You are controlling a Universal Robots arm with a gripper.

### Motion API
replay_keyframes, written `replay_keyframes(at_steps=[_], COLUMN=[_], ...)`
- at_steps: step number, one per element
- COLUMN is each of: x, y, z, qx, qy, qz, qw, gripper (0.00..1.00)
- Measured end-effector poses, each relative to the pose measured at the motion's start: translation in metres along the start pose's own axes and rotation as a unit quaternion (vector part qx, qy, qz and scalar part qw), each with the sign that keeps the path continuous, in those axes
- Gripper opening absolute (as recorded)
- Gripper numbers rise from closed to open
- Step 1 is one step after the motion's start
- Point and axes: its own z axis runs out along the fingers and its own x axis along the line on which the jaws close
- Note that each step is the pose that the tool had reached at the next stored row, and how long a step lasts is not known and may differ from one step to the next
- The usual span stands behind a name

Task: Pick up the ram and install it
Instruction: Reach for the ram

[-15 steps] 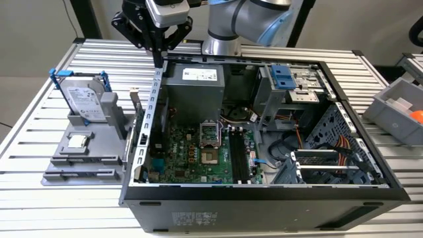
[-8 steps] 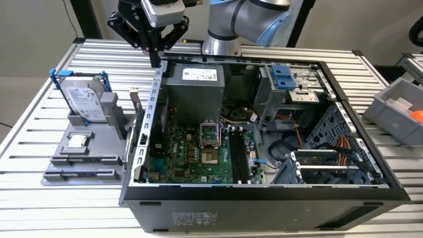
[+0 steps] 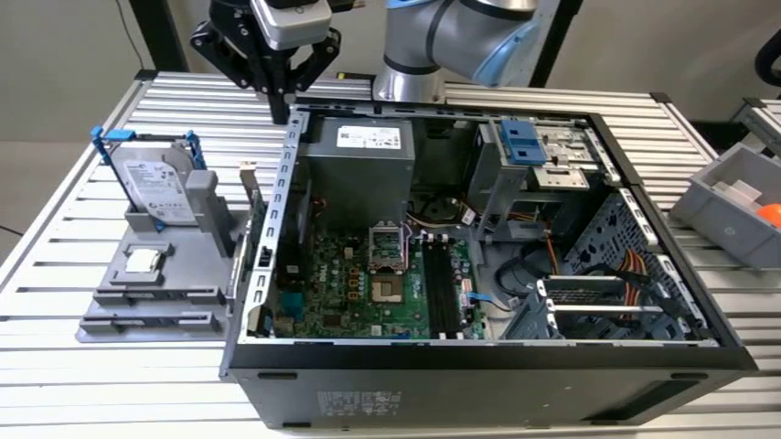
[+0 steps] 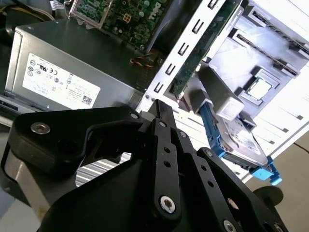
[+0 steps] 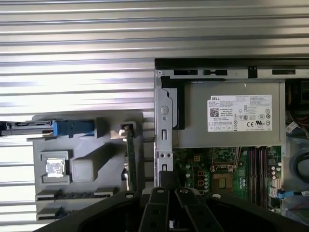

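We've got a silver ribbed aluminium slat table (image 3: 86, 384) under everything, with light glaring white off its slats (image 5: 77, 96) in the first wrist view. Behind it there's a plain beige-grey wall (image 3: 61, 37), pale floor (image 3: 25, 192) below, and a second slatted table (image 3: 763, 114) on the exterior view's right

The case wall (image 5: 163, 111) crowds one side of the ram (image 5: 128, 154); above is open.
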Motion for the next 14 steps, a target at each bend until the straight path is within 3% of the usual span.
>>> replay_keyframes(at_steps=[14], x=[0.0103], y=[0.0002], z=[-0.0002], qx=[-0.0001], qy=[0.0002], qz=[-0.004], qw=[0.99999], gripper=[0.0])
